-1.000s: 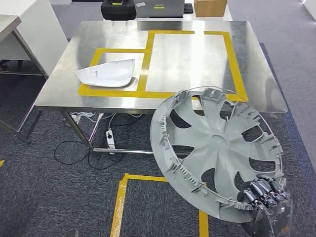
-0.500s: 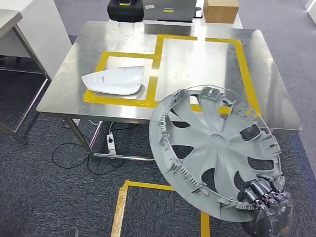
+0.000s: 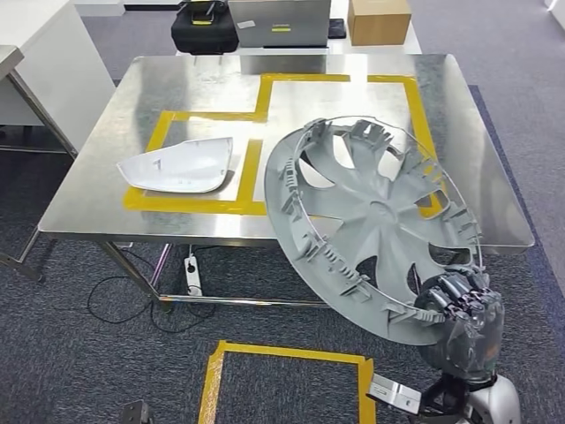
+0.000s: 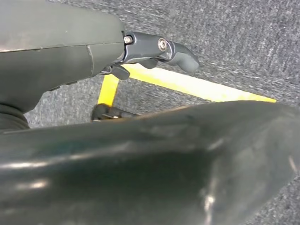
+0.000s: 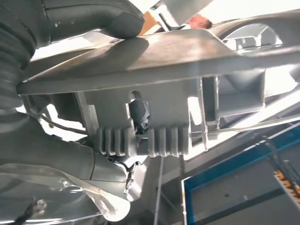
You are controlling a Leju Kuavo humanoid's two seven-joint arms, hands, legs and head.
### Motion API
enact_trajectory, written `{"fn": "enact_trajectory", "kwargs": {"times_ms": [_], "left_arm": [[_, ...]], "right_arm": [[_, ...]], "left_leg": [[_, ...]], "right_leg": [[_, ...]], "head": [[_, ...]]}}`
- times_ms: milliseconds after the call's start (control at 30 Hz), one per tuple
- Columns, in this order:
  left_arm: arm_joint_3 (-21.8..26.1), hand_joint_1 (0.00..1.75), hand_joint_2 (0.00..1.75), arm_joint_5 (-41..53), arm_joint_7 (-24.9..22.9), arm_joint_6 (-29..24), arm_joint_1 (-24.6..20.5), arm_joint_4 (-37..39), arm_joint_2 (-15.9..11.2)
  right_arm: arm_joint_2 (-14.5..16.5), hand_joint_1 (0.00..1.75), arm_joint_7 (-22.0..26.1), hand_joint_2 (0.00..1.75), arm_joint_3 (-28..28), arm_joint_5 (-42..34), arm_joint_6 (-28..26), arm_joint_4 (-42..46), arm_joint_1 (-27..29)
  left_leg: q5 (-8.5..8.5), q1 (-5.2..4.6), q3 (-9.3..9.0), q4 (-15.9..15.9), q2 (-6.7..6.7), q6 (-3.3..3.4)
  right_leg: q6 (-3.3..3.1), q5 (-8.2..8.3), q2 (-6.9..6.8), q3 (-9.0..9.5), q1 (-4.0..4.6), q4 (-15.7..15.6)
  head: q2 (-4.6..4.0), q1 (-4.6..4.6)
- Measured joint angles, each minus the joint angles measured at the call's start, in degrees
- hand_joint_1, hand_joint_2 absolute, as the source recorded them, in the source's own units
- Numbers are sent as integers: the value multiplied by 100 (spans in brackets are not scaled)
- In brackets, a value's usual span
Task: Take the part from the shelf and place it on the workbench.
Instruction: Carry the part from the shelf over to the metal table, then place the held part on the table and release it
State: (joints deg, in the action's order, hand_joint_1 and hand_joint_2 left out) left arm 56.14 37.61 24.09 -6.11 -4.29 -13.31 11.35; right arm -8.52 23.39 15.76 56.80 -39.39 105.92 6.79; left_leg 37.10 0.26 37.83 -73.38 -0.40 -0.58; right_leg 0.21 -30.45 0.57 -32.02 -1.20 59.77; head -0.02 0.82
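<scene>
Right robot hand [image 3: 460, 309] grips wheel cover [image 3: 370, 225] rim, tilted over table [image 3: 100, 177] edge.
Right wrist view shows thumb [image 5: 106, 18] clamped on rim; the cover overlaps more of the table than before. Left robot hand [image 4: 159, 49]: open and empty.

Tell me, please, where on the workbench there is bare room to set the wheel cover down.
The large yellow-taped rectangle on the steel workbench is bare, between the white mirror cover and the far right edge. The smaller taped box is taken by that mirror cover. The wheel cover, gripped by the right hand, overhangs the near right part.

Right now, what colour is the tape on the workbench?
Yellow tape on the steel workbench; the head view shows it best.
</scene>
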Motion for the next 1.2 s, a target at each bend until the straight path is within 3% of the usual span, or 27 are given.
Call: {"fn": "enact_trajectory", "kwargs": {"times_ms": [67, 133, 200, 300, 333, 400, 433, 467, 500, 567, 600, 633, 733, 800, 833, 900, 967, 1000, 1033, 1100, 1133, 1200], "left_arm": [[-30, 0, 0, 25, -9, -3, -1, 0, -8], [-69, 0, 0, 67, -26, -8, -7, 0, -22], [-111, 0, 0, 147, -59, 14, -22, 0, -28], [-236, 0, 0, 290, -83, 133, -156, 0, -9], [-293, 0, 0, 334, -109, 160, -234, 0, 8], [-414, 0, 0, 447, -207, 193, -371, 0, 47], [-485, 0, 0, 507, -260, 208, -412, 0, 61], [-559, 0, 0, 561, -307, 222, -436, 0, 71], [-634, 0, 0, 607, -344, 233, -449, 0, 74], [-778, 0, 0, 681, -406, 248, -460, 0, 77], [-842, 0, 0, 710, -427, 251, -471, 0, 76], [-900, 0, 0, 733, -446, 252, -482, 0, 75], [-1013, 0, 0, 763, -473, 255, -482, 0, 75], [-1068, 0, 0, 764, -475, 255, -478, 0, 75], [-1089, 0, 0, 764, -475, 255, -483, 0, 75], [-1108, 0, 0, 765, -476, 254, -487, 0, 73], [-1120, 0, 0, 764, -477, 253, -474, 0, 71], [-1125, 0, 0, 764, -478, 254, -469, 0, 70], [-1130, 0, 0, 766, -479, 258, -466, 0, 69], [-1146, 0, 0, 785, -490, 293, -467, 0, 63], [-1167, 0, 0, 800, -499, 319, -470, 0, 62], [-1220, 0, 0, 827, -522, 370, -474, 0, 58]], "right_arm": [[-37, 175, -28, 175, 135, -32, 0, -110, -179], [-74, 175, -44, 175, 243, -50, 5, -217, -332], [-106, 175, -68, 175, 382, -53, 55, -374, -602], [-113, 175, -221, 175, 687, 12, 278, -816, -1425], [-103, 175, -305, 175, 793, 61, 354, -1015, -1770], [-44, 175, -497, 175, 993, 261, 429, -1488, -2455], [5, 175, -602, 175, 1086, 426, 424, -1746, -2763], [61, 175, -711, 175, 1178, 625, 407, -2017, -3051], [122, 175, -827, 175, 1261, 843, 381, -2296, -3317], [255, 175, -1078, 175, 1404, 1314, 315, -2886, -3809], [320, 175, -1196, 175, 1462, 1523, 263, -3179, -4028], [387, 175, -1291, 175, 1514, 1691, 205, -3449, -4224], [556, 175, -1422, 175, 1625, 1900, 85, -4028, -4635], [632, 175, -1444, 175, 1666, 1926, 75, -4263, -4785], [667, 175, -1448, 175, 1687, 1931, 74, -4360, -4844], [728, 175, -1450, 175, 1724, 1937, 64, -4525, -4932], [769, 175, -1449, 175, 1756, 1941, 49, -4648, -4976], [782, 175, -1449, 175, 1771, 1945, 44, -4692, -4983], [797, 175, -1463, 175, 1786, 1962, 44, -4730, -4988], [834, 175, -1570, 175, 1822, 2096, 44, -4845, -5037], [866, 175, -1677, 175, 1844, 2215, 42, -4955, -5100], [943, 175, -1945, 175, 1878, 2462, 45, -5284, -5288]], "left_leg": [[-587, -27, -86, 644, 4, 84], [-960, -75, -171, 1119, 16, 169], [-1009, -113, -183, 1237, 22, 205], [-1084, -68, -260, 1407, 36, 268], [-1097, -49, -285, 1449, 40, 289], [-1089, -47, -293, 1463, 39, 316], [-1077, -45, -301, 1462, 38, 322], [-1062, -41, -318, 1462, 34, 322], [-1042, -33, -346, 1459, 27, 312], [-987, -12, -416, 1449, 2, 267], [-960, -15, -428, 1430, -14, 235], [-946, -21, -416, 1411, -28, 202], [-954, -26, -361, 1401, -45, 117], [-868, -14, -310, 1284, -32, 59], [-755, -7, -209, 1069, -24, 27], [-443, 6, 173, 311, -13, -18], [-332, 12, 507, -254, -11, -27], [-449, 12, 535, -229, -11, -16], [-676, 11, 451, 38, -11, 4], [-1130, -9, 153, 815, -12, 65], [-1245, -25, 32, 1118, -12, 96], [-1221, -53, -45, 1321, -15, 133]], "right_leg": [[25, -104, -5, 145, 10, -4], [74, -177, -13, 238, 16, -17], [136, -191, -7, 262, 16, -57], [217, -274, -21, 143, 14, 37], [239, -378, -35, -3, 12, 274], [280, -627, -47, -462, 9, 1051], [297, -677, -49, -692, 6, 1384], [310, -615, -51, -845, 3, 1543], [318, -427, -53, -883, 0, 1461], [325, 118, -57, -680, -10, 777], [320, 300, -54, -533, -7, 423], [293, 367, -50, -419, -2, 165], [167, 295, -28, -327, 15, -36], [100, 298, -26, -307, 0, -60], [68, 295, -30, -292, -10, -72], [24, 274, -34, -274, -6, -74], [5, 248, -31, -246, 2, -73], [4, 231, -28, -222, 6, -72], [8, 210, -25, -189, 9, -72], [32, 166, -18, -139, 19, -74], [53, 155, -11, -135, 23, -74], [107, 154, -3, -163, 29, -85]], "head": [[0, -2], [0, -8], [0, -13], [0, -17], [0, -23], [0, -28], [0, -30], [0, -28], [0, -30], [0, -30], [0, -36], [0, -35], [0, -30], [0, -17], [0, -9], [0, 8], [0, 8], [0, 9], [0, 7], [0, 4], [0, 6], [0, 11]]}}
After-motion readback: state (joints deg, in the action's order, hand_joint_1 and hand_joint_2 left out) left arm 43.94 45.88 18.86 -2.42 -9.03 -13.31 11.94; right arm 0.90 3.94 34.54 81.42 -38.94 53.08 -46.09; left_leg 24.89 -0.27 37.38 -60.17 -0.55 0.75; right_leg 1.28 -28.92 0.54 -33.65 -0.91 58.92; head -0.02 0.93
